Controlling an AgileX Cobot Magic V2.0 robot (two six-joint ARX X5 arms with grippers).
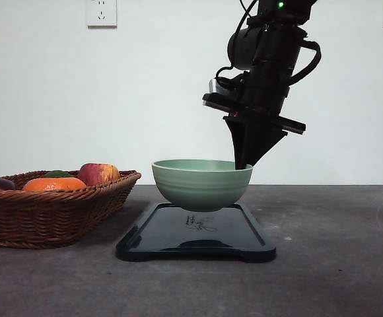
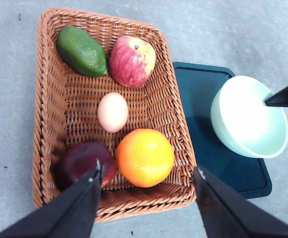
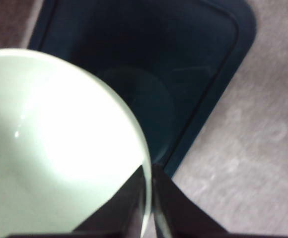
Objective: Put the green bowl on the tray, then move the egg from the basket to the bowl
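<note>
The front view shows the green bowl (image 1: 202,184) hanging just above the tray (image 1: 196,237), its rim pinched between the closed fingers of the right hand (image 1: 243,165). In the left wrist view the pale egg (image 2: 112,112) lies in the basket (image 2: 43,99), among an orange (image 2: 145,157), an apple (image 2: 132,60) and a green fruit (image 2: 81,50). The left hand (image 2: 147,174) is wide open and holds nothing, above the basket.

Egg (image 2: 112,112) lies open from above (apple (image 2: 132,60), orange (image 2: 144,157) near).
</note>
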